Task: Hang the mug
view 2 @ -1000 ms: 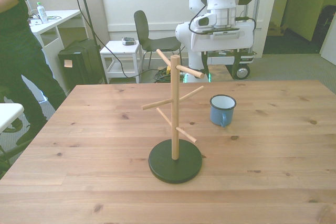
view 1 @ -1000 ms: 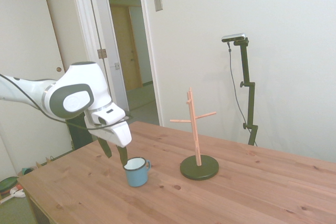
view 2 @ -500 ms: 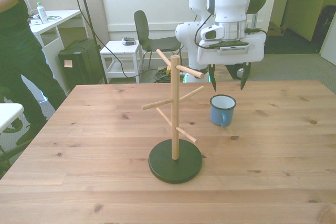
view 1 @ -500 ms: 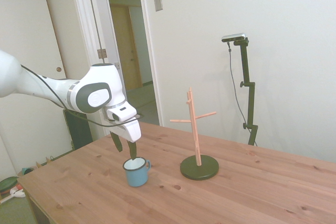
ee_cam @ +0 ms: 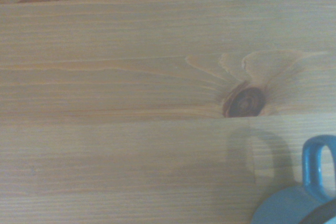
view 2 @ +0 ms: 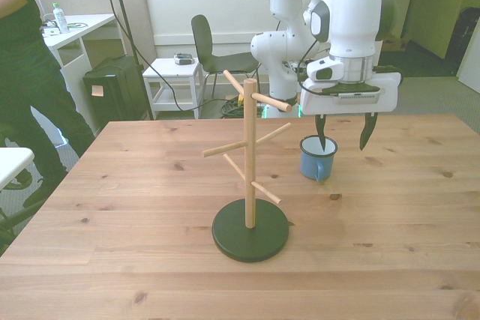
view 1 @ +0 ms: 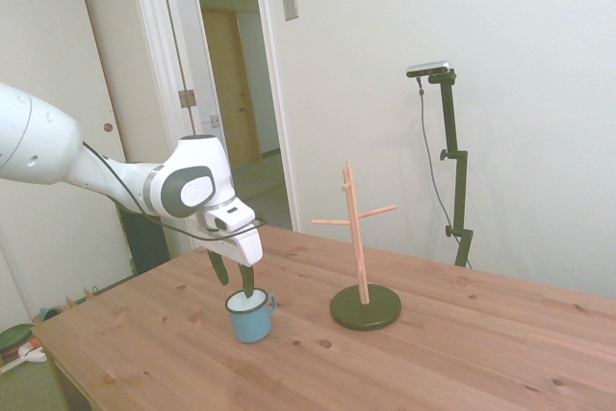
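The mug (view 2: 318, 157) stands upright on the wooden table (view 2: 390, 215), toward the front view's right of the wooden peg stand (view 2: 250, 162) and apart from its dark round base (view 2: 250, 234). It looks like thin enamelled metal: probably light and rigid, with a smooth glossy wall that could slip in a pinch, and liable to chip rather than break if knocked. Its small loop handle (view 2: 321, 172) faces the camera in the front view, and in the wrist view only that handle (ee_cam: 317, 165) and a slice of the body show at the frame's edge. The handle must stay free to slide over a peg, so the rim and wall seem the better place to take hold, one finger inside and one outside, on a side away from the loop. The gripper (view 2: 343, 136) hangs over the mug with its fingers spread wide and holding nothing; it is centred a little to the front view's right of the cup. One fingertip (view 2: 322, 143) is at the rim, apparently just over or dipping into the opening, while the other is outside the wall on the front view's right. The side view agrees, showing a dark finger (view 1: 248, 283) at the rim of the mug (view 1: 250, 316).
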`<state>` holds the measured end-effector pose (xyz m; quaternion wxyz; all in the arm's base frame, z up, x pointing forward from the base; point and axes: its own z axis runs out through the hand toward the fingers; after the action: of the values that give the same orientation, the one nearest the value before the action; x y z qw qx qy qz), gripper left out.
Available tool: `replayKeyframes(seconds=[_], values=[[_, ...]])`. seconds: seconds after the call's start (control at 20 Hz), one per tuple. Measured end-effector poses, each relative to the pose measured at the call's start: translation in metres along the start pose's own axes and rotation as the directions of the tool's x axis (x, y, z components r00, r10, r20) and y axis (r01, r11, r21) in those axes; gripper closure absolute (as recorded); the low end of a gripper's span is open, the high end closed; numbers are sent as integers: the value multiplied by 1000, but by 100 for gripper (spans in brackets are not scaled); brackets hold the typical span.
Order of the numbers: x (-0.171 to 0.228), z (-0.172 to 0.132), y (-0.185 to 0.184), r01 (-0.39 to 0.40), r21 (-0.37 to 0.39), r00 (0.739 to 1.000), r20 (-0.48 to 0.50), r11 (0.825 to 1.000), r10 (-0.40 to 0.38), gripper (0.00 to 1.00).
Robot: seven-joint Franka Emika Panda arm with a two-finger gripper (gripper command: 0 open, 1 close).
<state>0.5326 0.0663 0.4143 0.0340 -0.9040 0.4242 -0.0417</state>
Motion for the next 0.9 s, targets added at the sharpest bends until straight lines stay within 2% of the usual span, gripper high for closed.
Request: replayKeyframes(seconds=[0.2, 0.25, 0.9], values=[[-8, 9, -4, -11, -14, 1000, 11, 1000, 11, 0], [-9, 12, -5, -15, -18, 1000, 14, 1000, 15, 100], [2, 25, 11, -58, -43, 998, 24, 997, 59, 100]])
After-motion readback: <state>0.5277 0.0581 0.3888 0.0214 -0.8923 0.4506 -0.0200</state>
